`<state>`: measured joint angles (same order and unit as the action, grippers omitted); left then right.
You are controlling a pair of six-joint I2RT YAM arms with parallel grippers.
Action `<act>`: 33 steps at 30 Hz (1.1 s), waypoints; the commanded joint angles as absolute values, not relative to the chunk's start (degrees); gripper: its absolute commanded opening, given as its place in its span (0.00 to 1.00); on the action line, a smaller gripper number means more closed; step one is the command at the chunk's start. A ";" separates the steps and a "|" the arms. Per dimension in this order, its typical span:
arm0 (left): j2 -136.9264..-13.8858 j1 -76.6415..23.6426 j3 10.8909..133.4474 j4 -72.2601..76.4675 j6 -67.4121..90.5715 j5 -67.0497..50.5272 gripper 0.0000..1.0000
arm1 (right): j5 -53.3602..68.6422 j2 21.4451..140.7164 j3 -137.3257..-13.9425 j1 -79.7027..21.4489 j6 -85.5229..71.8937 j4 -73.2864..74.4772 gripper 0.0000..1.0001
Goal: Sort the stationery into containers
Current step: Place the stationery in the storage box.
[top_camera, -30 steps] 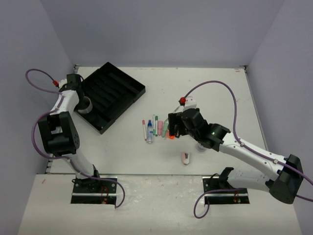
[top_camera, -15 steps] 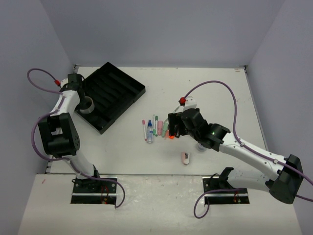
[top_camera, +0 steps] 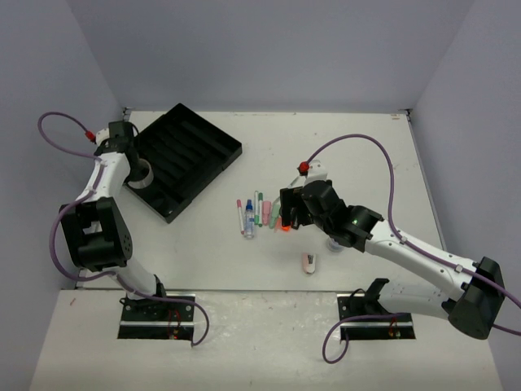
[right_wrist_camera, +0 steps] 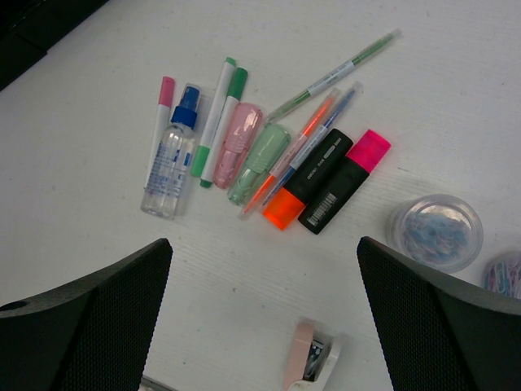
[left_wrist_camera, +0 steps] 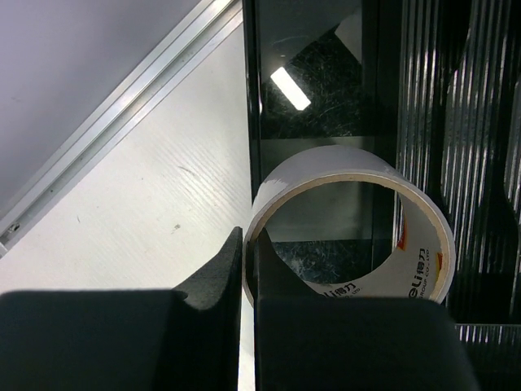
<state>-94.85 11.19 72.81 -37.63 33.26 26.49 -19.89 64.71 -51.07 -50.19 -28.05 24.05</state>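
My left gripper is shut on the wall of a white tape ring, one finger inside it and one outside. The ring hangs over the left compartment of the black tray. From above, the tape ring is at the left edge of the tray. My right gripper is open, above the table just short of a row of pens and markers. That row holds a small spray bottle, an orange highlighter and a pink highlighter. A pink-white stapler lies near it.
A round clear jar of small clips stands right of the highlighters, and a second jar shows at the frame's edge. From above, the stationery row lies mid-table and the stapler is nearer the arms. Grey walls enclose the table.
My left wrist has risen slightly, still holding the tape ring at the tray's edge. The right arm has not moved.
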 commanded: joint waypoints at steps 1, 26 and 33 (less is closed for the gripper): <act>-95.26 11.78 72.48 -37.41 31.87 28.25 0.00 | -19.51 63.10 -51.94 -50.19 -27.77 23.41 0.99; -98.99 11.63 71.76 -33.46 33.54 24.76 0.00 | -19.34 63.46 -51.94 -50.10 -27.77 23.29 0.99; -99.95 11.69 73.15 -32.78 33.75 23.36 0.00 | -19.25 63.72 -52.05 -50.16 -27.69 23.38 0.99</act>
